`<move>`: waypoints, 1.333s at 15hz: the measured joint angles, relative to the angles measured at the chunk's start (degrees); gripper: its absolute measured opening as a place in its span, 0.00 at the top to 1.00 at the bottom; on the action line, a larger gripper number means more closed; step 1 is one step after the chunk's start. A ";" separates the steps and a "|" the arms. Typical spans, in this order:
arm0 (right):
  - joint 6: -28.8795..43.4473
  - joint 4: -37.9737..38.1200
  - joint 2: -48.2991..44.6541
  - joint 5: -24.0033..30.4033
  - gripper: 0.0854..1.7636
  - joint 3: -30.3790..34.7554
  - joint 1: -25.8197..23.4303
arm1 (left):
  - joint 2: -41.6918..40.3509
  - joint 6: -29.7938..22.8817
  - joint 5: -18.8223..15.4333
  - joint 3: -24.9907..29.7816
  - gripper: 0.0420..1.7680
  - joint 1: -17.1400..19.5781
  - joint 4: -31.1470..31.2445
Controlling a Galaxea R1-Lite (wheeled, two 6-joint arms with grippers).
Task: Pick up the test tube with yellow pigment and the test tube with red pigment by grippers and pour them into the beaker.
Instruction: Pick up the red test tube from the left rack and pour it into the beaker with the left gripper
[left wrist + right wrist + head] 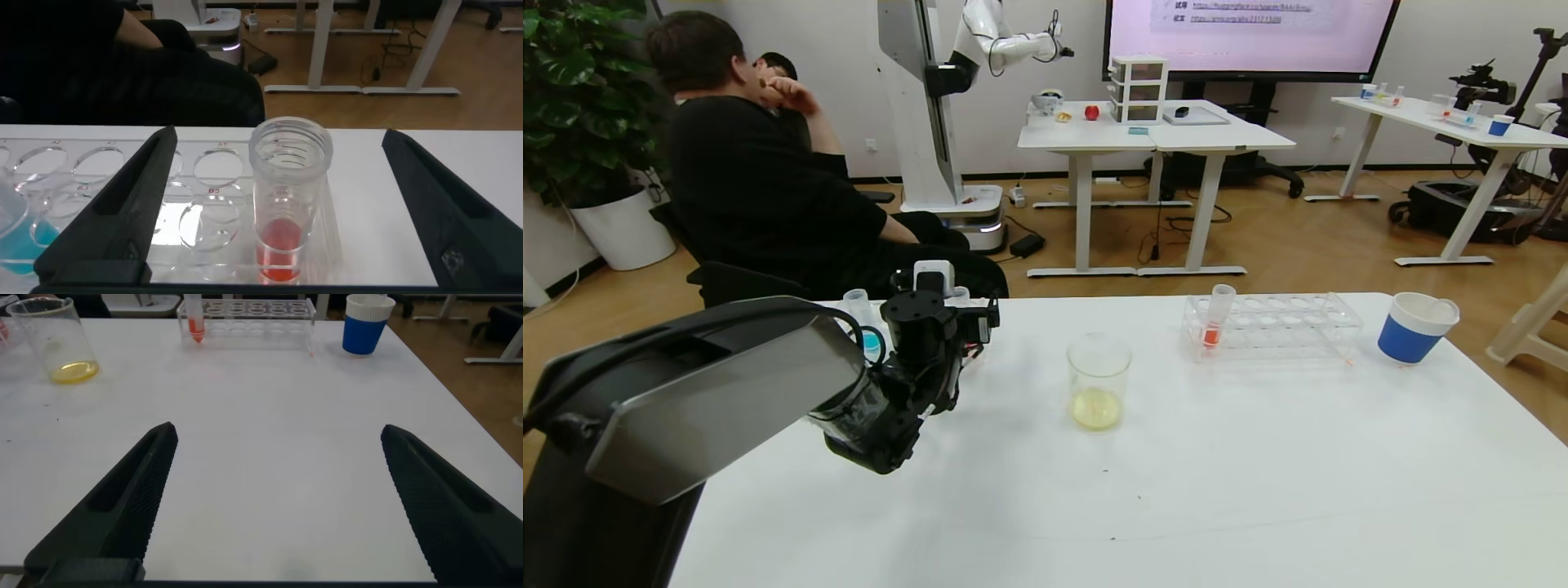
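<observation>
Currently the test tube with red pigment [289, 204] stands upright in the left rack [82, 175], centred between my left gripper [278, 212] fingers, which are fully spread and empty. I judge a square, gentle close below the threaded rim best, before carrying it to the beaker [1098, 380], already yellow-bottomed at mid-surface. Right gripper [274, 506] hovers wide open, holding nothing.

Blue paper cup [1415, 328], clear tube rack [1282, 327], seated man [760, 180]

Clear glossy beaker [1098, 380], matt table [1176, 490]
</observation>
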 joint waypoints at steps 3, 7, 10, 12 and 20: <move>0.00 0.00 0.00 0.00 0.02 0.00 0.00 | 0.95 -0.26 0.01 -0.85 0.01 0.23 -0.44; -0.02 0.00 0.00 0.00 0.02 0.00 0.00 | 1.13 -0.32 0.12 -1.00 0.41 0.30 -0.77; -0.02 0.00 0.00 0.00 0.02 0.00 -0.02 | 1.06 -0.28 0.12 -1.05 0.80 0.32 -1.16; -0.02 0.00 0.00 0.00 0.02 0.00 -0.02 | 0.87 -0.20 0.09 -1.13 0.72 0.30 -1.10; -0.02 0.00 0.00 0.01 0.02 0.00 0.00 | -4.16 0.78 -0.22 -3.54 0.72 -0.07 6.89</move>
